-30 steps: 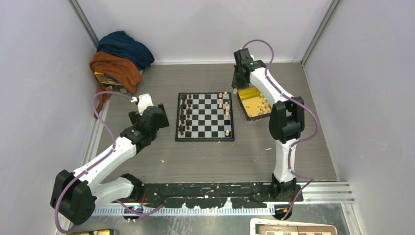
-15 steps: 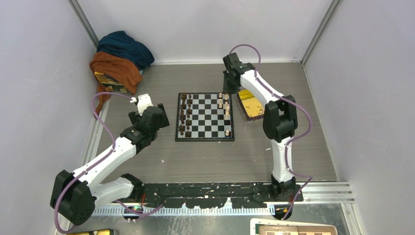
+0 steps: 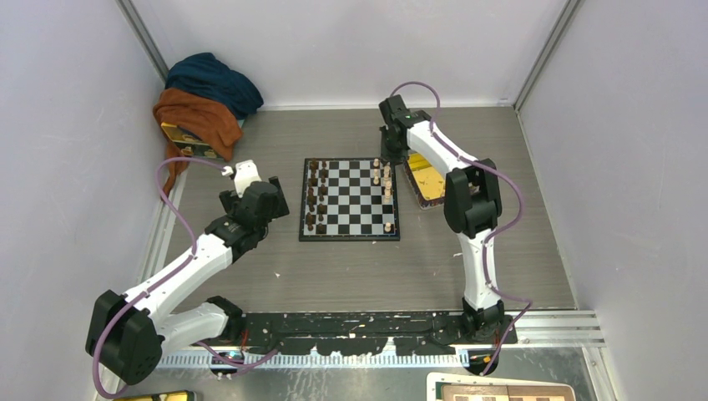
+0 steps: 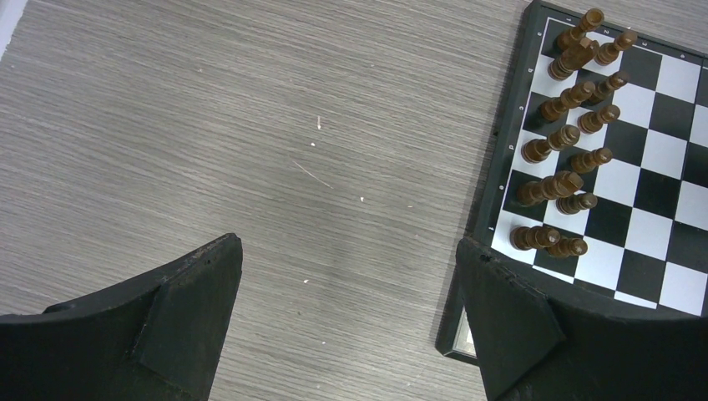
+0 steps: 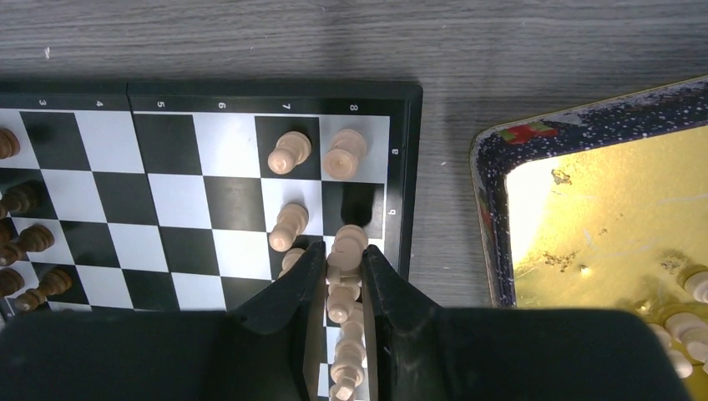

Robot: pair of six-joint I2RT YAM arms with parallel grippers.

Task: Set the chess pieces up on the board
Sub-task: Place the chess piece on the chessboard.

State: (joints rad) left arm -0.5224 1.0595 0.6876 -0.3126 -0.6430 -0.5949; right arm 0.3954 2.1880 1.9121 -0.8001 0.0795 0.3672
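Observation:
The board [image 3: 351, 205] lies mid-table, with light-tan chess pieces [image 3: 386, 188] standing along its right side. My right gripper [image 3: 390, 155] hovers over the board's far right corner. In the right wrist view it [image 5: 344, 249] is shut on one light chess piece [image 5: 349, 242], held upright above the row of light pieces [image 5: 290, 152] on the board [image 5: 167, 142]. My left gripper [image 3: 265, 199] hangs open and empty over bare table left of the board [image 4: 659, 242]; its jaws [image 4: 351, 259] stand wide apart.
Dark brown pieces [image 3: 315, 196] fill the board's left side [image 4: 568, 150]. A shiny yellow tray [image 3: 426, 184] sits right of the board, and several light pieces [image 5: 689, 322] lie in it. Bunched orange and blue cloths [image 3: 204, 96] lie at the back left corner.
My right arm has swung left from over the tray to the board's far right corner, its jaws unchanged. The left arm has not moved.

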